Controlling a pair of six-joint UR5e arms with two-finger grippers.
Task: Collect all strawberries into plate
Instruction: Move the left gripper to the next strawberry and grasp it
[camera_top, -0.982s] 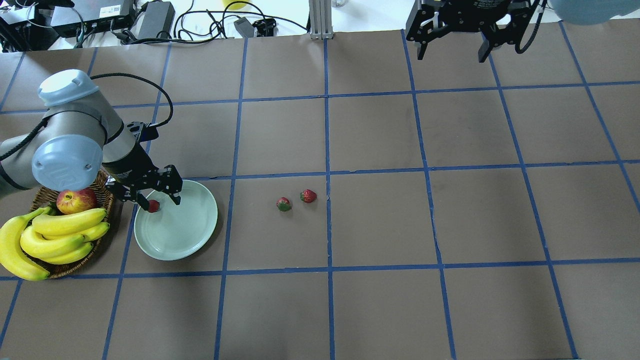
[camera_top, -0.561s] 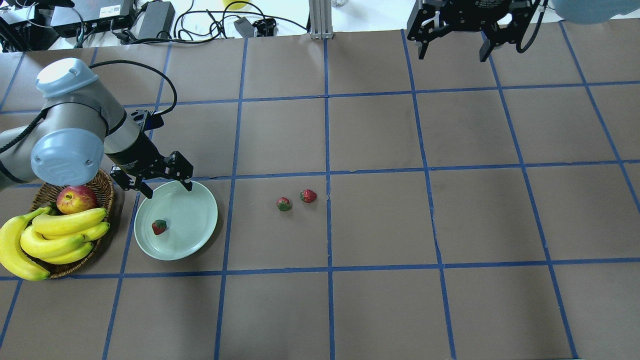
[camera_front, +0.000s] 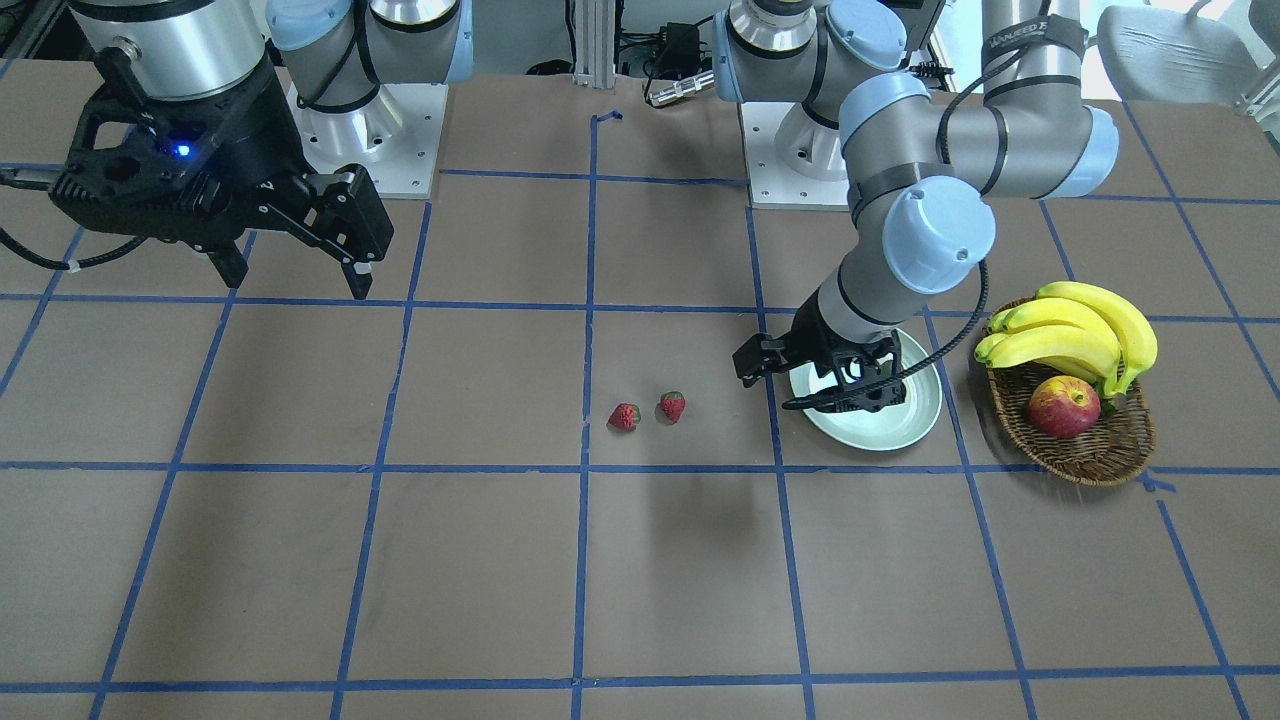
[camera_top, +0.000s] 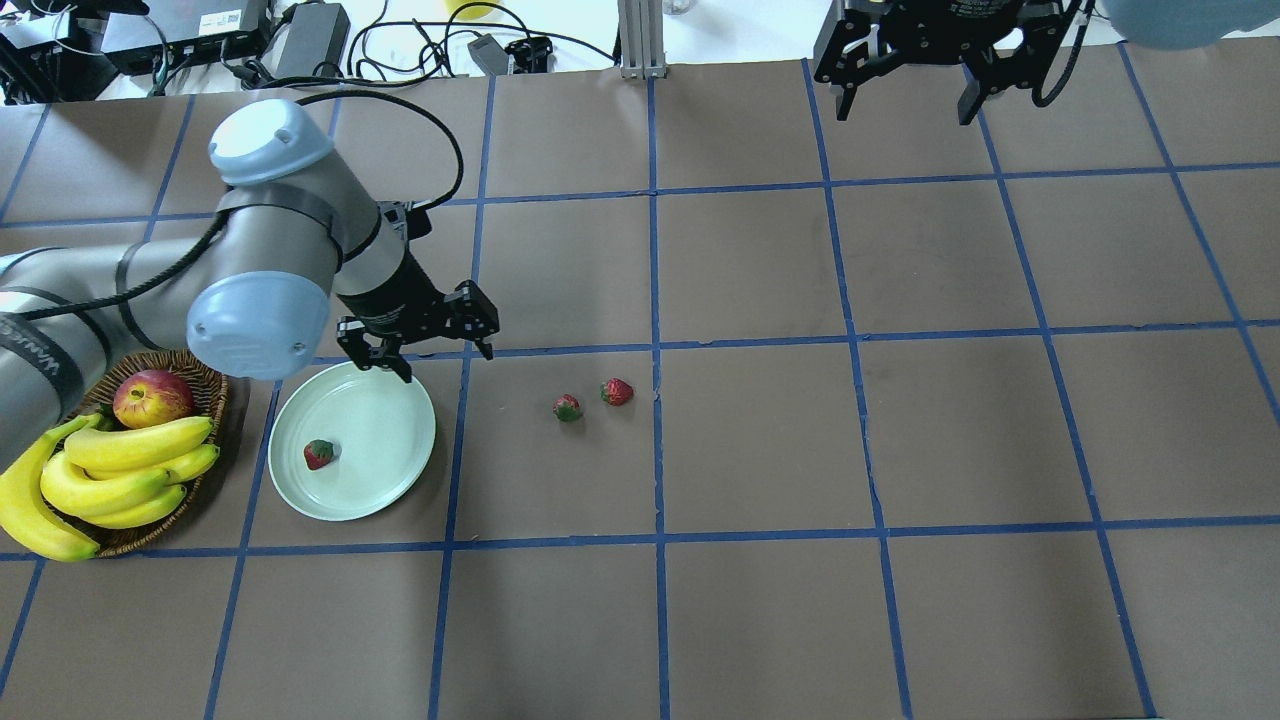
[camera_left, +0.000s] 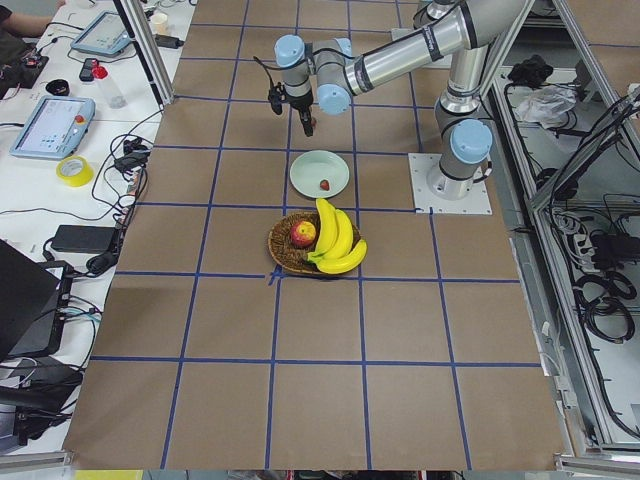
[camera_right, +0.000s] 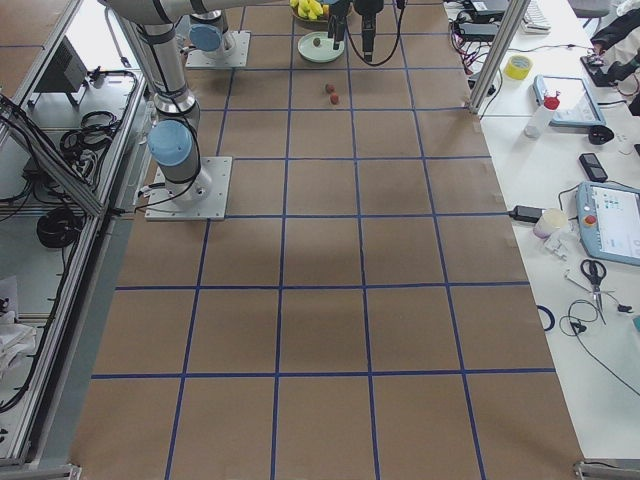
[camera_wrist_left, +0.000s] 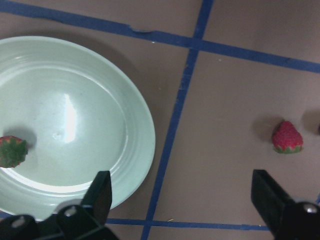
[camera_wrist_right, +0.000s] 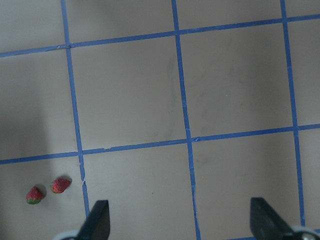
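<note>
strawberry (camera_top: 318, 454) in plate (camera_top: 385, 430), apple (camera_top: 152, 398), bananas (camera_top: 110, 470) in basket (camera_top: 214, 392)

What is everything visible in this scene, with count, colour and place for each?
table: one, brown with a blue tape grid, under everything
plate: one, pale green, on the robot's left side of the table
strawberries: three, red with green caps; one on the plate, two close together on the table near the middle
basket: one, brown wicker, beside the plate
apple: one, red-yellow, in the basket
bananas: one bunch, yellow, in the basket
cables and boxes: several, black, beyond the table's far edge
left gripper: open, empty, over the plate's rim
right gripper: open, empty, raised over the table's far side
</note>
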